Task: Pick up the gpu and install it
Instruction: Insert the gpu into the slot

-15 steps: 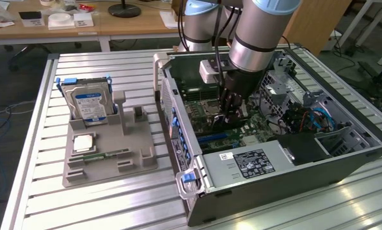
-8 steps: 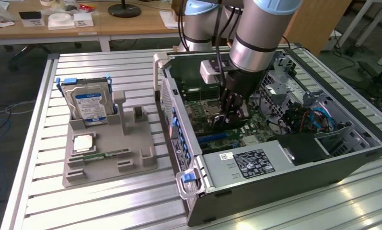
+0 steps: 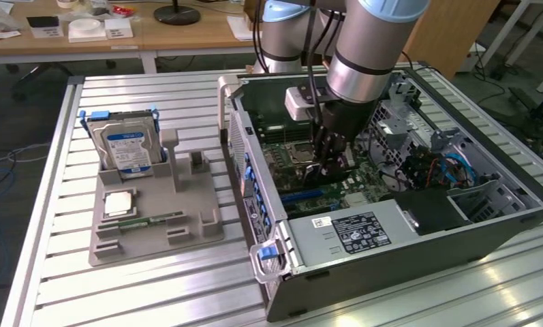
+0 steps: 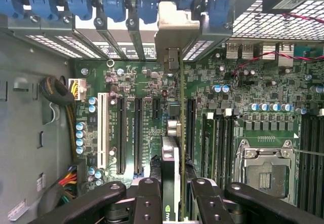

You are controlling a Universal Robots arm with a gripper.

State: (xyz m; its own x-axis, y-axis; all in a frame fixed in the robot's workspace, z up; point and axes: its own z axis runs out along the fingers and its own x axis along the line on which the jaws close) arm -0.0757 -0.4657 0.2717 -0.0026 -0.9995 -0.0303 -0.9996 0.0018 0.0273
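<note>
My gripper (image 3: 330,170) is lowered into the open computer case (image 3: 390,231), over the motherboard (image 4: 147,87). In the wrist view the gpu (image 4: 172,163) stands on edge between my fingers (image 4: 147,198), seen as a thin card running away from the gripper (image 4: 174,203). Its silvery end bracket (image 4: 174,29) sits against the case's rear slot openings, among the blue latches (image 4: 109,3). The card lines up between the long black expansion slots (image 4: 136,133). The gripper is shut on the gpu. I cannot tell whether the card's edge is seated in a slot.
A grey holder (image 3: 153,218) on the slatted table at the exterior view's left carries a silver hard drive with a blue label (image 3: 126,150), a processor chip (image 3: 116,203) and a green memory stick (image 3: 153,221). Inside the case are the processor socket (image 4: 266,171), cable bundles (image 4: 55,95) and the power supply (image 3: 353,231).
</note>
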